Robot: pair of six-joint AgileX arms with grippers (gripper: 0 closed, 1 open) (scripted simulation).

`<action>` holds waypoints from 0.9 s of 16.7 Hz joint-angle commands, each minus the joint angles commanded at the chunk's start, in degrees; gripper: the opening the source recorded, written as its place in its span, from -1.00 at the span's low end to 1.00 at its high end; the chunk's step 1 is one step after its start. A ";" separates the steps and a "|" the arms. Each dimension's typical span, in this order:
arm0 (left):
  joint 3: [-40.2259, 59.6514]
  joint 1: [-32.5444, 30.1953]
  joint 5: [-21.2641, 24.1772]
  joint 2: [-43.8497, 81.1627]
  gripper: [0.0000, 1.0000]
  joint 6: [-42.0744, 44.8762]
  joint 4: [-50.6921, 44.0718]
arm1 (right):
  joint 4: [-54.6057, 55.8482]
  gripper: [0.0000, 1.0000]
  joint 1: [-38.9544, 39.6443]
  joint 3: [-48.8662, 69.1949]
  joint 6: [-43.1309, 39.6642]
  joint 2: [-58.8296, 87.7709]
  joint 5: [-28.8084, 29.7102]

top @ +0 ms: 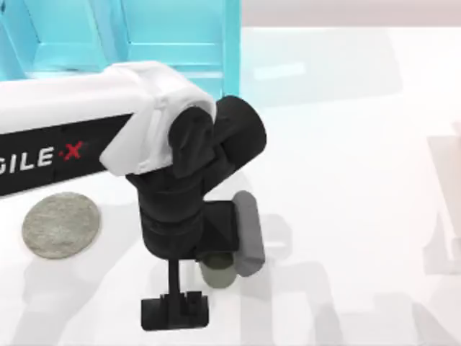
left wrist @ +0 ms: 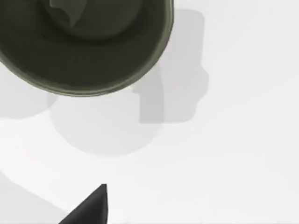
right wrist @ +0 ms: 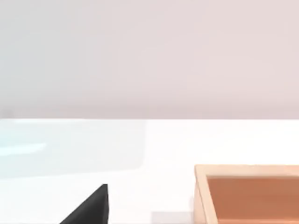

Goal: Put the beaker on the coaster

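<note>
The left gripper point(top: 216, 270) hung low at centre over the small olive-grey cylindrical beaker point(top: 218, 272); I cannot tell its finger state. The flat mottled stone coaster point(top: 60, 225) lay at left, well apart.

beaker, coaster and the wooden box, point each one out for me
beaker point(left wrist: 88, 51): left wrist view, on its dark inner wall.
coaster point(top: 60, 224): top view, middle of its flat stone face.
wooden box point(right wrist: 247, 196): right wrist view, on its brown inside.
</note>
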 joint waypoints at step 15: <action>13.72 -1.99 -0.27 5.36 1.00 2.84 -3.29 | 0.00 1.00 0.00 0.00 0.00 0.00 0.00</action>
